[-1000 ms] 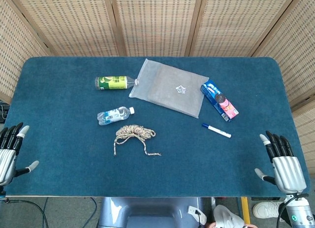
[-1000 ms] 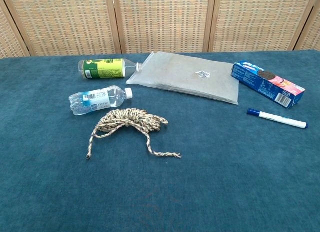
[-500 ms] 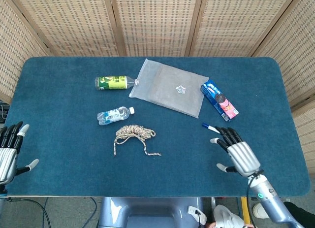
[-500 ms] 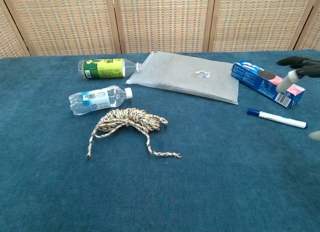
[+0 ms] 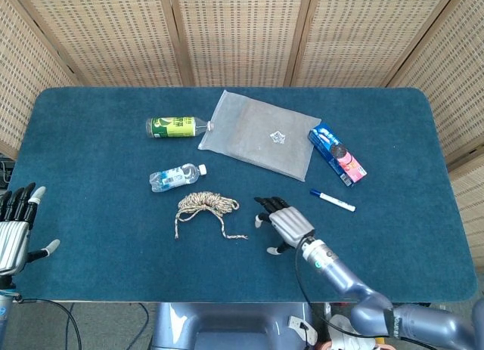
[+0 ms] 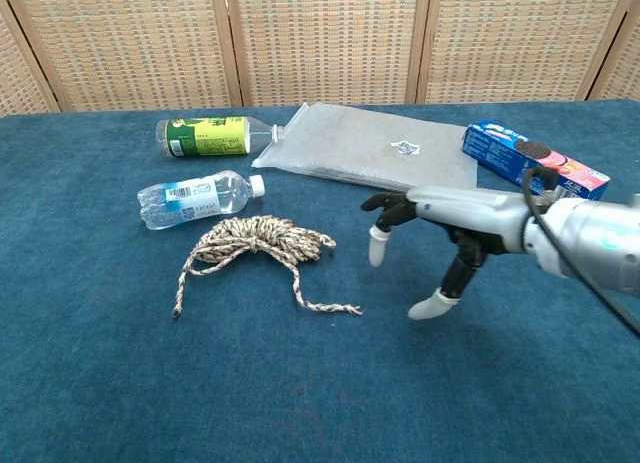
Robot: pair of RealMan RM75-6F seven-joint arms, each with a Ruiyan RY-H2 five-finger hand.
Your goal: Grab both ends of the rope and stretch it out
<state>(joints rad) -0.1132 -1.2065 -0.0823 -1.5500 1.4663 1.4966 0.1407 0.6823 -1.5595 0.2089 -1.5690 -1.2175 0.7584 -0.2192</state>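
A tan braided rope lies coiled near the middle of the blue table, with one loose end at the front left and the other at the front right. My right hand hovers open just right of the coil, fingers spread and pointing toward the rope, holding nothing. My left hand stays open at the table's front left corner, far from the rope; the chest view does not show it.
A clear water bottle lies just behind the rope, a green-labelled bottle further back. A grey flat pouch, a blue biscuit box and a marker pen lie to the back right.
My right hand has swept left from the table's right front edge to a spot beside the rope's right end, covering the pen in the chest view. The left hand has barely shifted.
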